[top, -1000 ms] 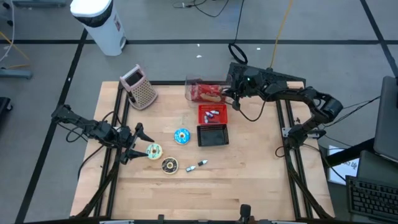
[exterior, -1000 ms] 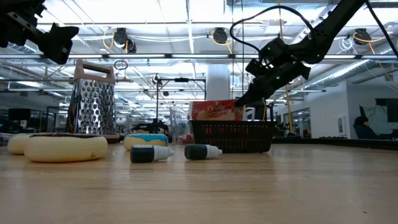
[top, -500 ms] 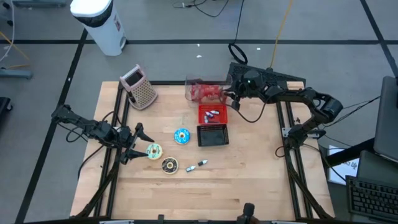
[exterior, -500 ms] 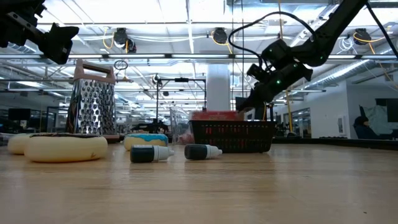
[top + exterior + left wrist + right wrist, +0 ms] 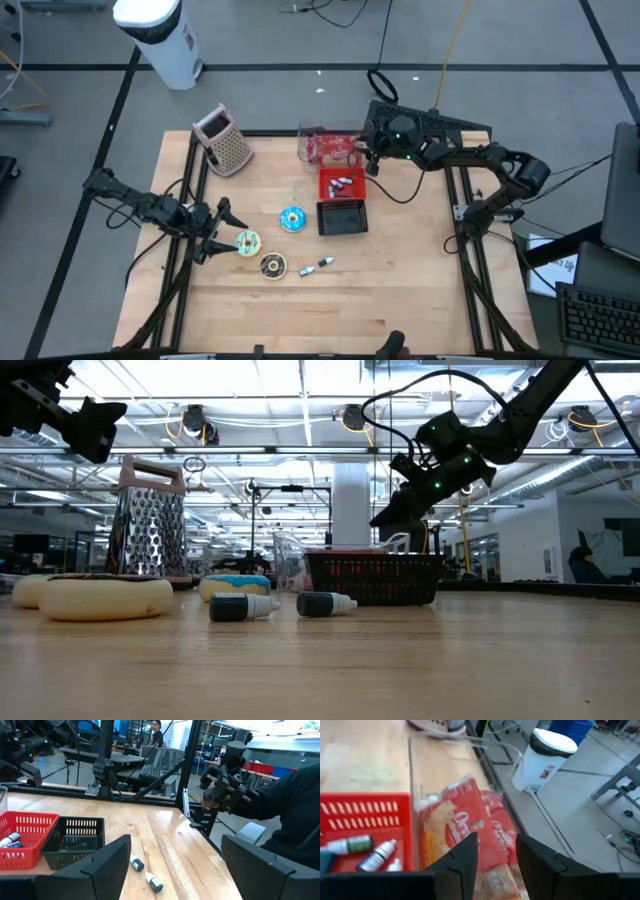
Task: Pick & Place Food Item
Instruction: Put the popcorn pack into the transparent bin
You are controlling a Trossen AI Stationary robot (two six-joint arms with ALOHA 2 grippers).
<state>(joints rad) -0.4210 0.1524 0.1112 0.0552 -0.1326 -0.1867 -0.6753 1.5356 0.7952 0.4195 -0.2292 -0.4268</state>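
Observation:
The food item is a red printed package (image 5: 333, 149) (image 5: 479, 836) lying in a clear container (image 5: 312, 131) (image 5: 413, 765) at the table's far edge. My right gripper (image 5: 371, 153) (image 5: 495, 854) hovers just above it, open, with nothing between its fingers. In the low view the gripper (image 5: 383, 519) stands above the black basket (image 5: 375, 577), which hides the package. My left gripper (image 5: 221, 229) (image 5: 172, 865) waits open at the table's left, beside the donuts.
A red basket (image 5: 341, 183) with small bottles and a black basket (image 5: 342, 217) sit near the container. A metal grater (image 5: 228, 141) stands at the far left. Donuts (image 5: 292, 218) (image 5: 247, 241) (image 5: 272, 265) and two small bottles (image 5: 314, 266) lie mid-table. A white bin (image 5: 160, 35) stands beyond the table.
My right gripper has opened and let go of the red package. The package stood upright above the baskets, then dropped into the clear container, out of the low view. The gripper has risen a little above it.

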